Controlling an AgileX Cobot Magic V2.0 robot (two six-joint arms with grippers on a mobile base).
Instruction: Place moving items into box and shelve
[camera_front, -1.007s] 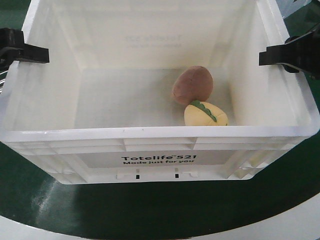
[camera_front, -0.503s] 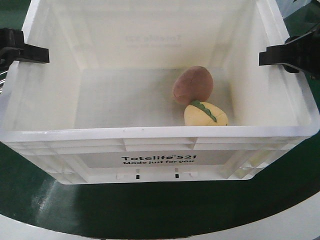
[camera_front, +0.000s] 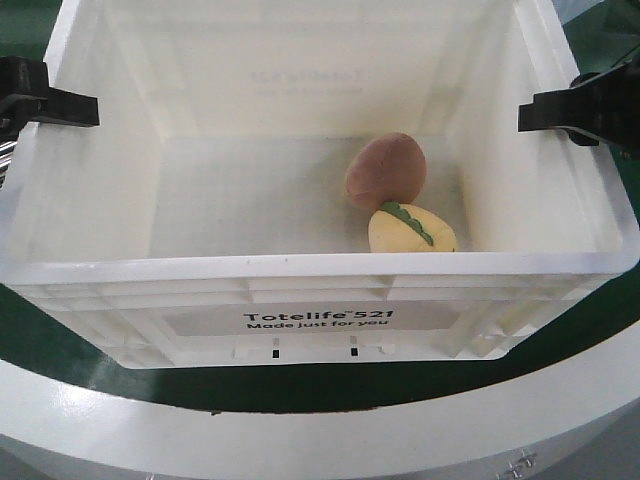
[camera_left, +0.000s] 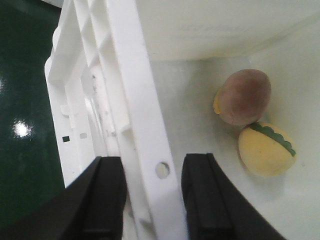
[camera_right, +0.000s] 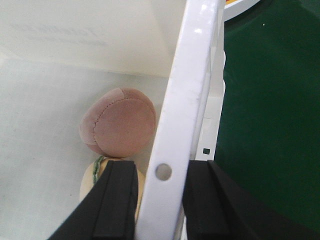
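A robot test bench or lab setup is suggested: a glossy dark green tabletop (camera_left: 25, 75) is bordered by a curved white edge (camera_front: 300, 435), and a white plastic box (camera_front: 320, 300) is carried above it.

White box (camera_front: 320, 265) w/ black print; brownish-pink plush (camera_front: 386, 170); pale yellow plush (camera_front: 412, 228), green leaf strip; dk green surface (camera_front: 300, 388).
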